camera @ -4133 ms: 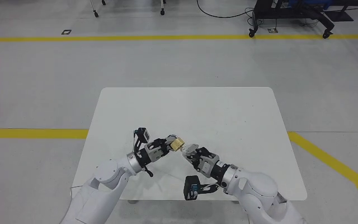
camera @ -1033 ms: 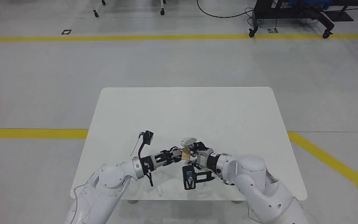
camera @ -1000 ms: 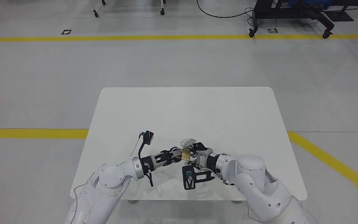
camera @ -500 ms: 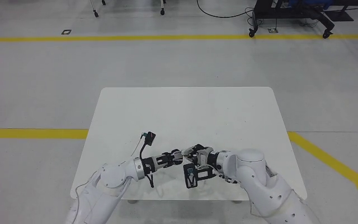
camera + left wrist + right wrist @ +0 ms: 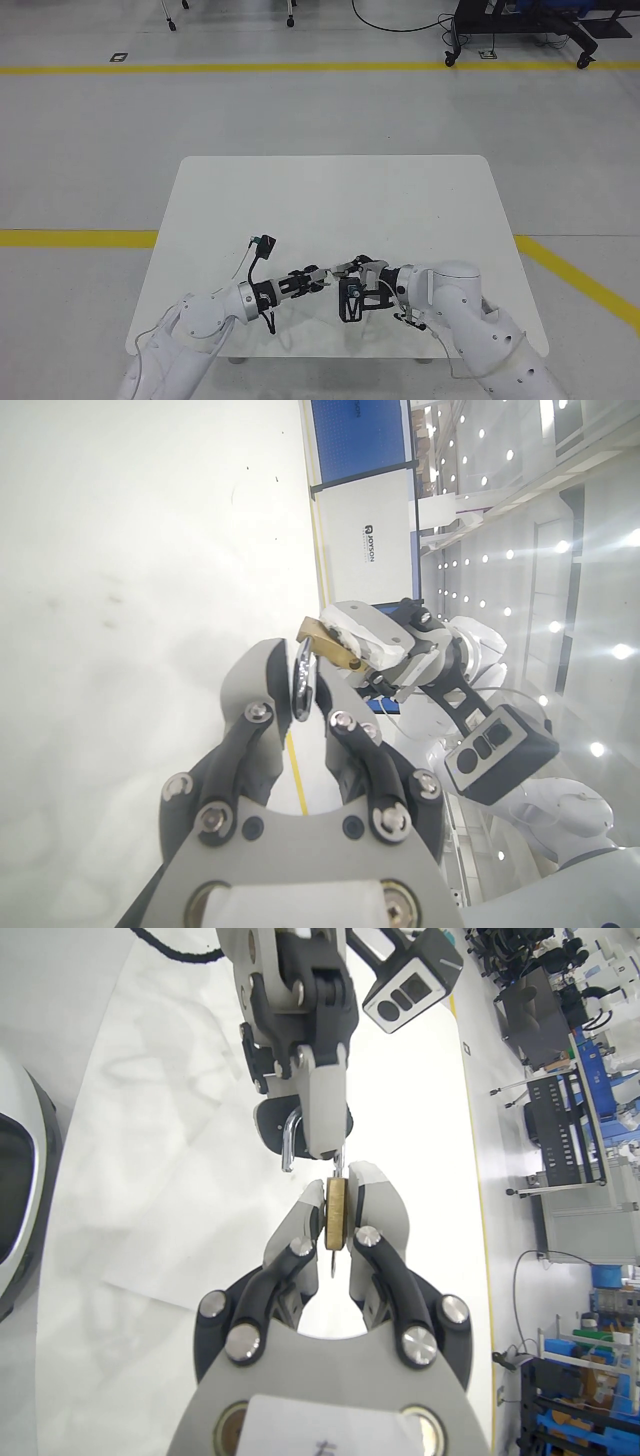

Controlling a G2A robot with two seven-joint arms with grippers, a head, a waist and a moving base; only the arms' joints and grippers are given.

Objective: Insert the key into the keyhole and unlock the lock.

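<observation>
Brass lock (image 5: 335,1220) being clamped in right pincer (image 5: 339,1180) over the desk (image 5: 400,190), near side. Its shackle (image 5: 288,1143), 1 leg free, being released by left pincer (image 5: 297,665). Key (image 5: 333,1264) seemingly being carried in the keyhole, partly hidden. Risk: seated leg being bent, or lock being levered out of grip, if arms are being pulled off-axis.

Overhead far, wrist views close, sharing lock (image 5: 336,1213)

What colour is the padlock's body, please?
The small metal padlock body is brass-gold; clearest in right wrist view.
</observation>
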